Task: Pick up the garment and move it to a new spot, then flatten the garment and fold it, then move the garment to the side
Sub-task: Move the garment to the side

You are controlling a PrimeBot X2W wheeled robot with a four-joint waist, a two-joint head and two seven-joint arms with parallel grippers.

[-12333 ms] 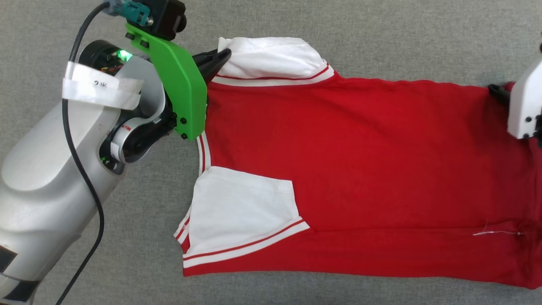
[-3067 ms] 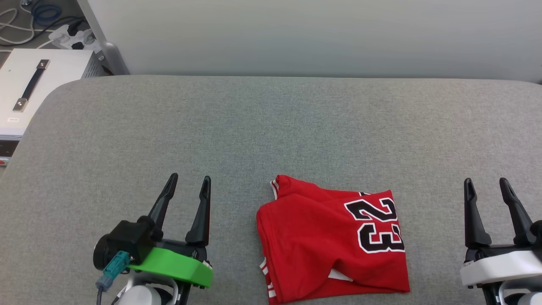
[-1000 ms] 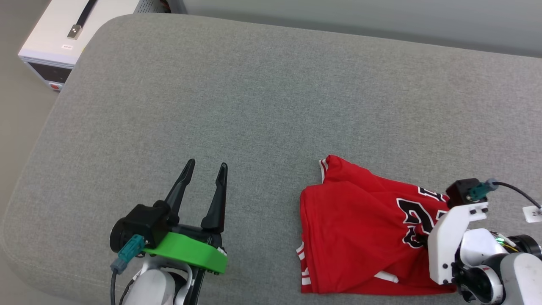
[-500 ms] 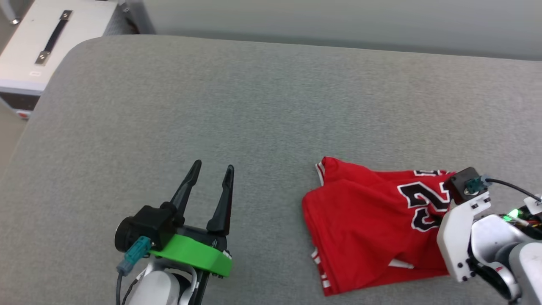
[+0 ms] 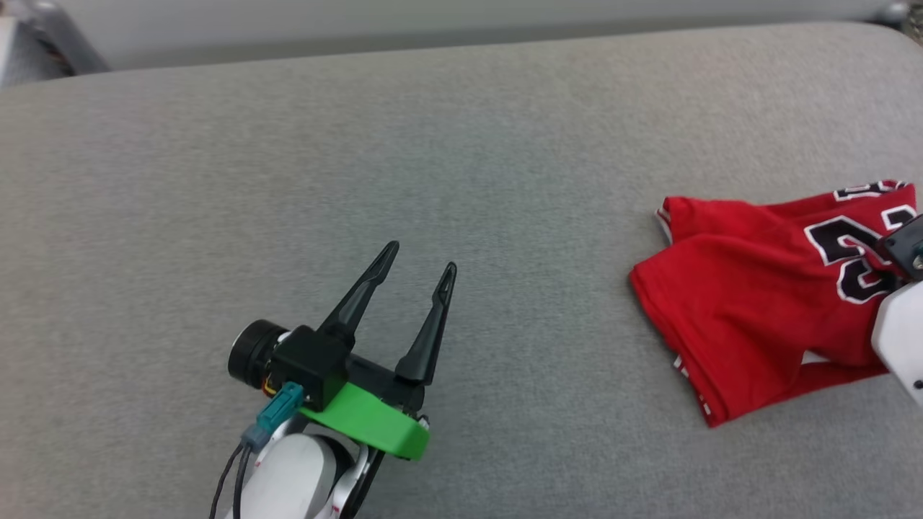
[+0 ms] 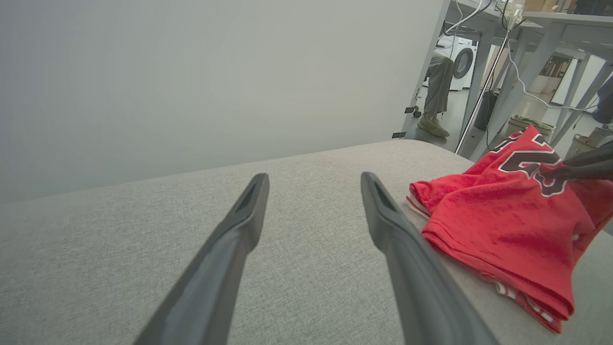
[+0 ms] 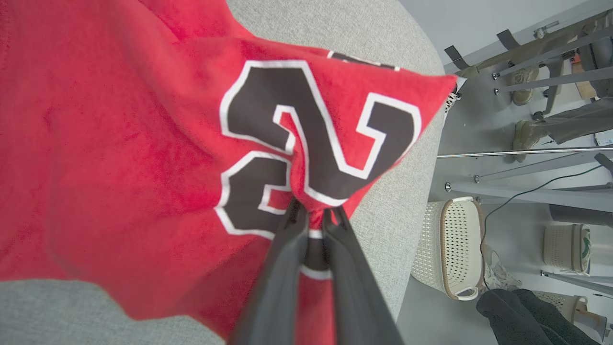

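**Head view.**
- Item 1: grey fabric-covered worktop (image 5: pixel 461 144). I see it across nearly the whole frame.
- Item 2: left gripper (image 5: pixel 422 257), at 6 to 7 o'clock, on a green mount. Its two dark fingers are spread wide and point toward 1 o'clock. I see nothing between them, and it sits well apart from the garment.
- Item 3: garment (image 5: pixel 750 310), at 3 o'clock. It is red, folded into a rumpled bundle, and lies on the worktop. The black, white-outlined numerals face up along its 3 o'clock side, and striped trim shows at its 11 and 6 o'clock corners.
- Item 4: white wrist mount (image 5: pixel 898 339) of the right arm, at the 3 o'clock edge, overlapping the garment. I cannot see the fingers here.

**Left wrist view.**
- Item 5: left gripper (image 6: pixel 314 179), fingers parted over bare grey fabric.
- Item 6: garment (image 6: pixel 507 225), at 3 o'clock, just beside the finger on that side. Its folded edges are stacked toward me, and the numbered face rises to a peak.
- Item 7: right gripper (image 6: pixel 550 173), entering from 3 o'clock with its dark tip at that peak.
- Item 8: plain pale wall (image 6: pixel 191 72), from 9 to 12 o'clock.
- Item 9: a person's trousered leg (image 6: pixel 438 91) at 1 o'clock, beside metal frame legs.

**Right wrist view.**
- Item 10: right gripper (image 7: pixel 313 213), fingers pressed together and pinching a pucker of the garment (image 7: pixel 119 167) at the base of the numeral "2". The cloth gathers into the tips.
- Item 11: white slatted basket (image 7: pixel 448 249) on the floor, at 4 o'clock past the worktop's rounded edge.
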